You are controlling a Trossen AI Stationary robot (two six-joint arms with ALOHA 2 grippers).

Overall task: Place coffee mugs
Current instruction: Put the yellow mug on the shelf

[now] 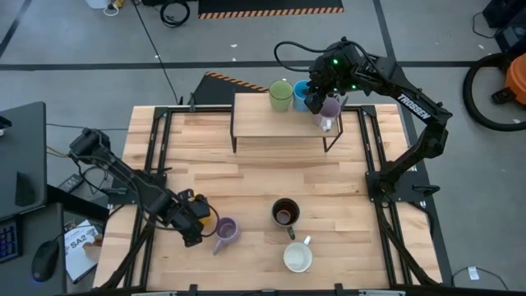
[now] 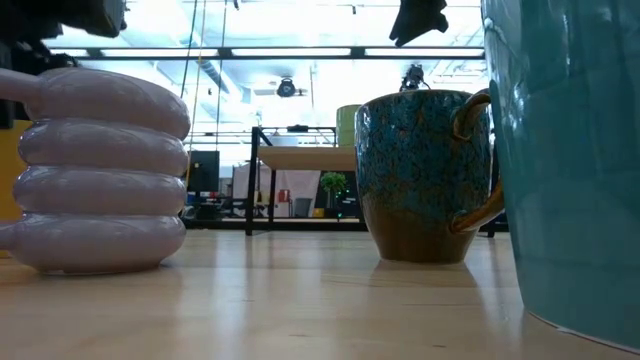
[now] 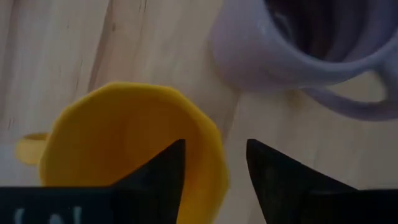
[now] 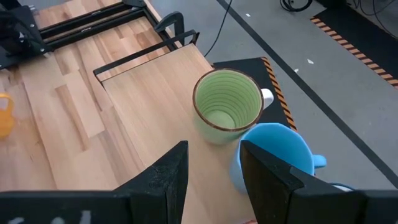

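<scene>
Down at the bottom of the high frame, right of centre, the white mug (image 1: 297,258) is sitting upright on the wooden table (image 1: 246,177), handle pointing up the picture. Just above it, the dark brown mug (image 1: 285,212) is standing apart from it, mouth up. In the low view that one is showing a blue speckled upper body over a brown foot (image 2: 420,175).

Over to lower left of centre, the lilac mug (image 1: 226,233) is resting on the table; the low view is filling its left side with this mug's ribbed, bulging wall (image 2: 100,170).

Right beside it, the left gripper (image 3: 216,149) is hanging low over the orange mug (image 3: 124,137). Its fingers (image 3: 168,168) are standing apart and straddling the mug's rim, one over the hollow, one outside, with bare table showing in the gap. The lilac mug is lying just past them.

Farther back, at upper centre, the raised wooden shelf (image 1: 263,123) is carrying the green mug (image 4: 227,106) and the blue mug (image 4: 277,155), side by side and nearly touching.

The right gripper (image 1: 325,94) is reaching over the shelf's right end, its fingers by the blue mug, with a second lilac mug (image 1: 331,108) off to their right. Whether it is gripping the blue mug, I cannot tell.
</scene>
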